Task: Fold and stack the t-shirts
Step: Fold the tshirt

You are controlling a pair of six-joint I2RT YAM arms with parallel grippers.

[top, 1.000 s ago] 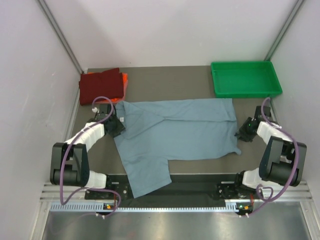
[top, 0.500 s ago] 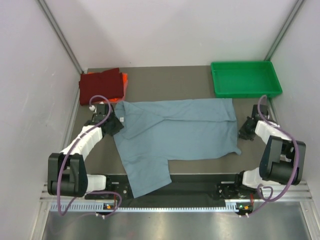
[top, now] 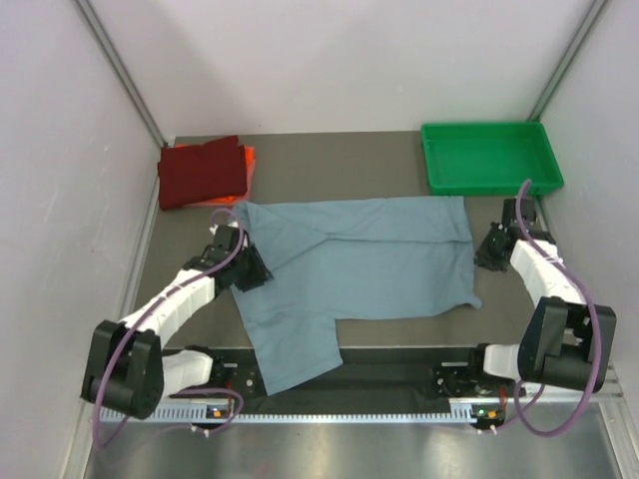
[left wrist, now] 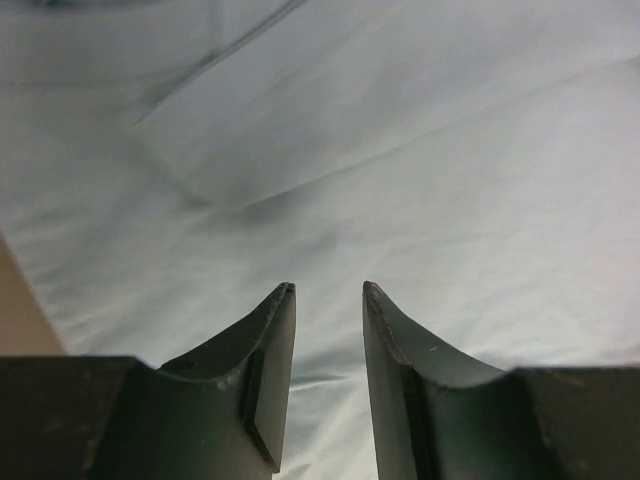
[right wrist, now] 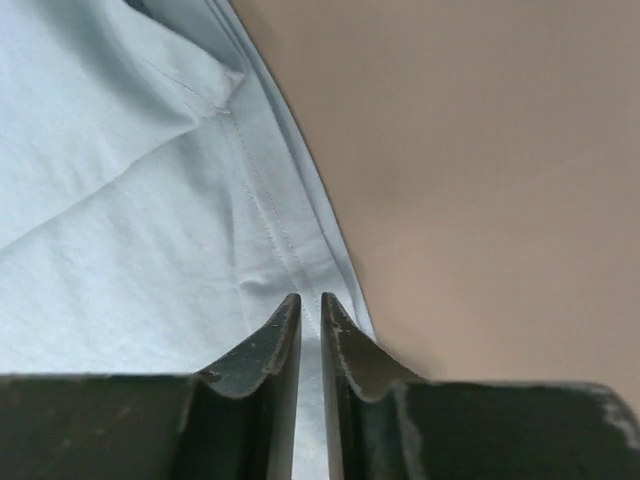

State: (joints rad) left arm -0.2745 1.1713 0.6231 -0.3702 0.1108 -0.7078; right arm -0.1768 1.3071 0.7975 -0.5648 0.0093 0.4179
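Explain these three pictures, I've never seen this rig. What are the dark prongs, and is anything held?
The wide picture looks down from above on two robot arms bolted at the table's near edge. The other two come from wrist cameras; the dark prongs are each gripper's own two fingers. On the table: a blue shirt spread out, a folded red shirt on an orange tray far left, a green tray far right. The left gripper is open over the blue shirt, holding nothing. The right gripper is almost closed at the shirt's hem; whether it pinches cloth I cannot tell.
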